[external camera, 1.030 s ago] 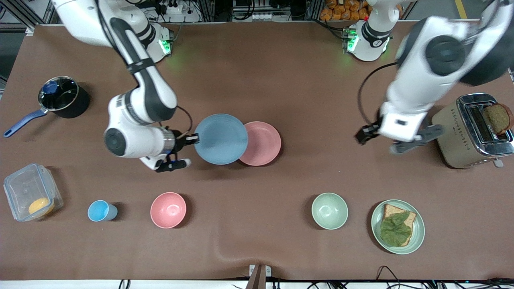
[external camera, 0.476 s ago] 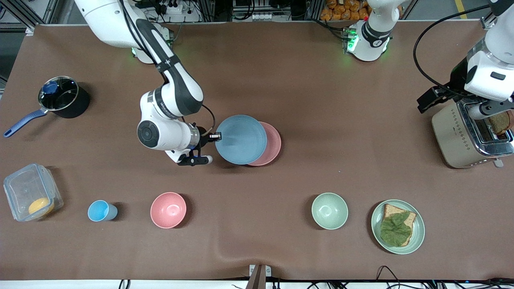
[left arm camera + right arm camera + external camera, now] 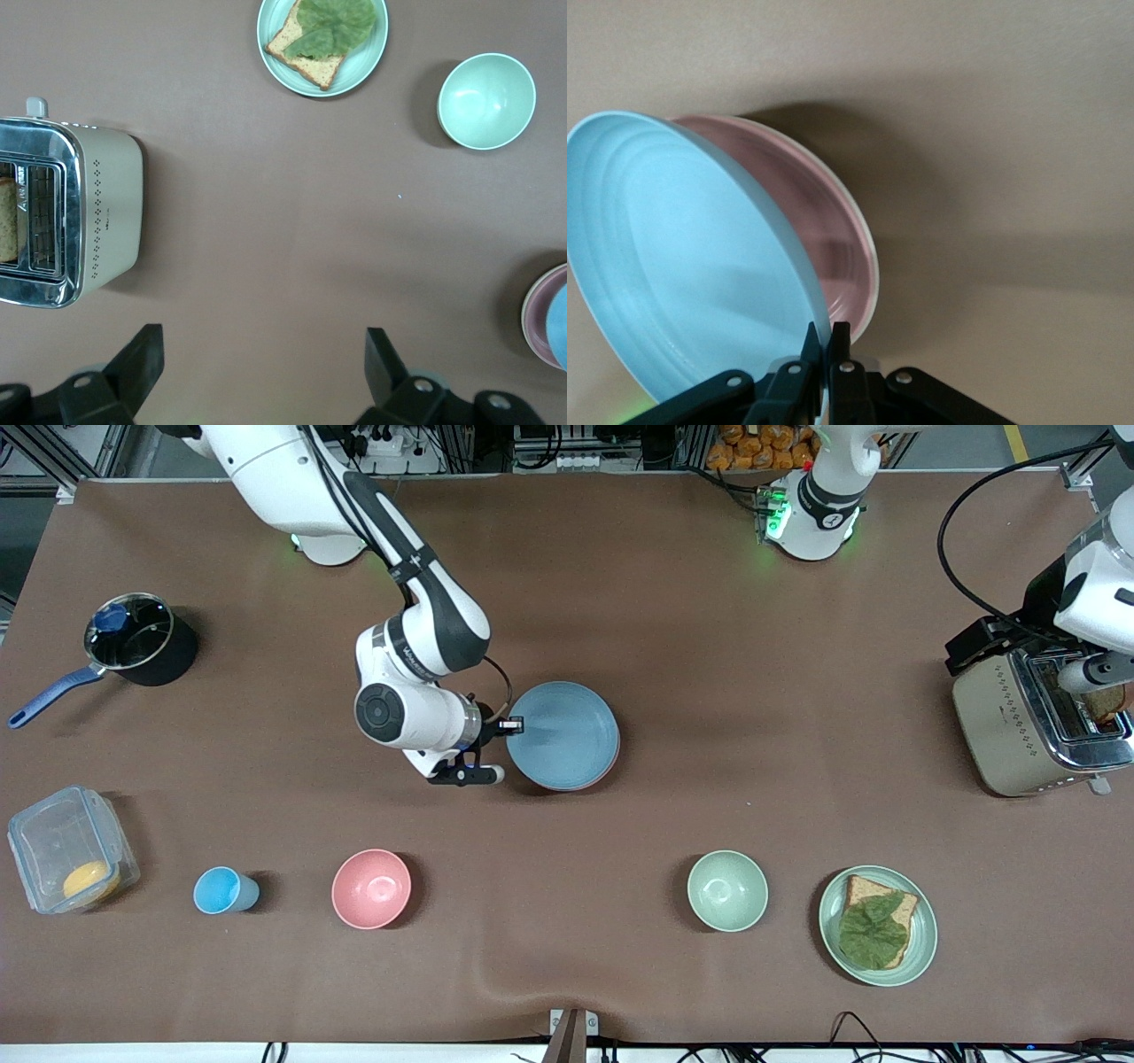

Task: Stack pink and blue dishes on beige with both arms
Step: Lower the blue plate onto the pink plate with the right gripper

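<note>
While I watch from the front view, the right gripper [image 3: 507, 728] has carried the blue plate [image 3: 567, 735] toward the left arm's end of the table over the last second, so it now covers almost all of the pink plate [image 3: 611, 766]; only a thin pink crescent shows. The left arm has swung away and its left gripper [image 3: 1028, 655] waits over the toaster [image 3: 1019, 726].

From the left wrist view, I see the left gripper [image 3: 261, 372] with fingers spread wide and nothing between them, above bare table.

From the right wrist view, the right gripper [image 3: 824, 350] pinches the blue plate's [image 3: 682, 266] rim, the plate tilted over the pink plate [image 3: 824, 239], under whose edge a pale rim shows, probably the beige plate [image 3: 873, 257]. I judge only lowering and release remain.
</note>
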